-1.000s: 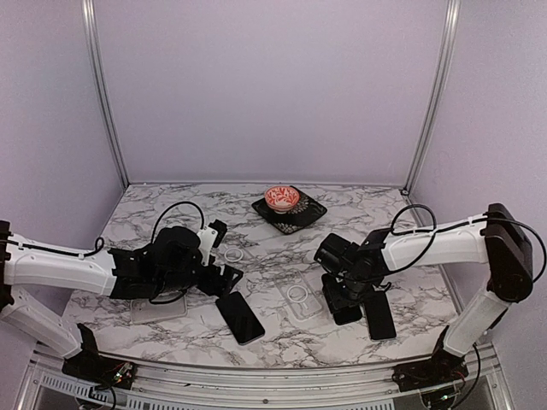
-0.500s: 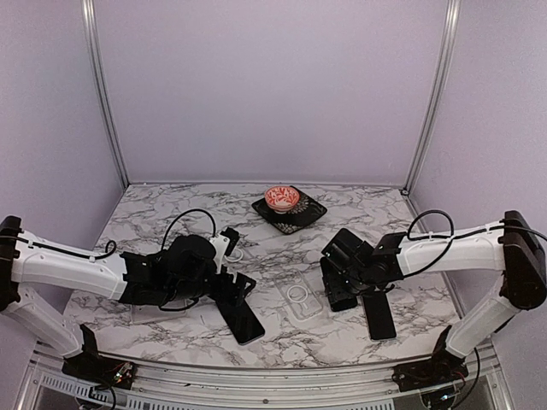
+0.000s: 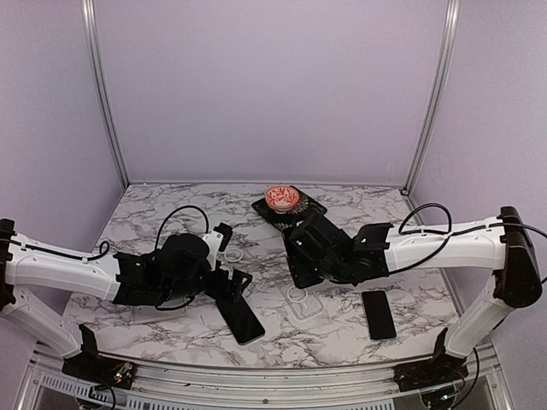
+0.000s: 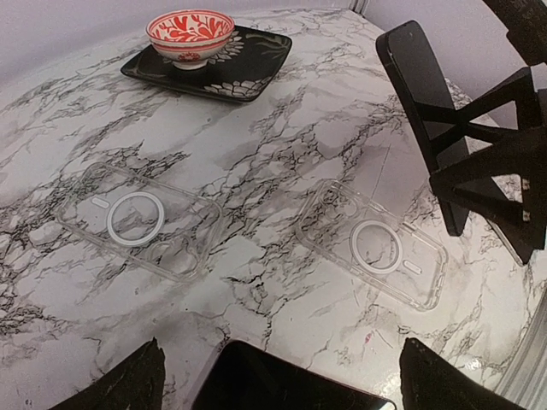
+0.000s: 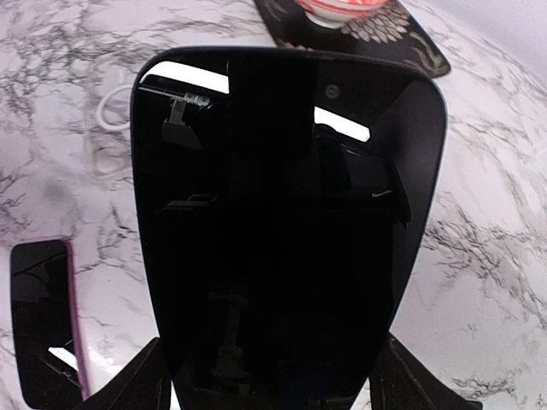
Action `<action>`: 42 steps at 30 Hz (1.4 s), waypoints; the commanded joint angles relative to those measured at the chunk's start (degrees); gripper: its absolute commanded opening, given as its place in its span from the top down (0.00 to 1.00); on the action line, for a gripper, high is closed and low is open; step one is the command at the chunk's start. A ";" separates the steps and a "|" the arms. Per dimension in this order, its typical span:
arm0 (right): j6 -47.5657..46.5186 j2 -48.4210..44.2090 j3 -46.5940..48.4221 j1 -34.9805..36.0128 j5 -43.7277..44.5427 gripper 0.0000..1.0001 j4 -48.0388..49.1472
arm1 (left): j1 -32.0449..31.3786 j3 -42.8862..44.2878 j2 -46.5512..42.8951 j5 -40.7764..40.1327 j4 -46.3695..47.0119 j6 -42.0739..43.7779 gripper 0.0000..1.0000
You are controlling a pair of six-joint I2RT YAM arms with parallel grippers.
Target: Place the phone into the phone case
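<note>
My right gripper (image 3: 301, 260) (image 5: 272, 376) is shut on a black phone (image 5: 291, 231) and holds it upright in the air, just above the far end of a clear phone case (image 3: 301, 301) (image 4: 376, 252) at mid-table. The left wrist view shows this held phone (image 4: 423, 111) on edge. My left gripper (image 3: 229, 286) (image 4: 280, 350) is open, low over a second black phone (image 3: 241, 318) (image 4: 282, 384) that lies flat on the marble between its fingers. A second clear case (image 3: 232, 254) (image 4: 141, 220) lies further back on the left.
A third black phone (image 3: 379, 313) lies flat at the front right. A black tray (image 3: 308, 213) with a red patterned bowl (image 3: 281, 198) stands at the back centre. What looks like another clear case (image 3: 158, 309) lies under my left arm.
My right gripper has lifted a phone from the front right and carried it left to above the middle case. My left gripper has shifted slightly over its phone and stayed open.
</note>
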 commanded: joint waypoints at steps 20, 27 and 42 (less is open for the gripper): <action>-2.07 4.97 -5.77 2.83 -9.57 0.57 9.64 | 3.39 -1.16 0.01 -0.75 2.52 3.74 0.01; -1.78 6.52 -5.39 1.85 -11.40 0.57 9.27 | 3.48 -1.24 -0.23 -1.19 2.69 3.84 0.01; -2.52 3.38 -6.23 -1.20 -11.60 0.59 13.13 | 3.65 -0.80 -1.32 -1.66 1.95 4.31 0.01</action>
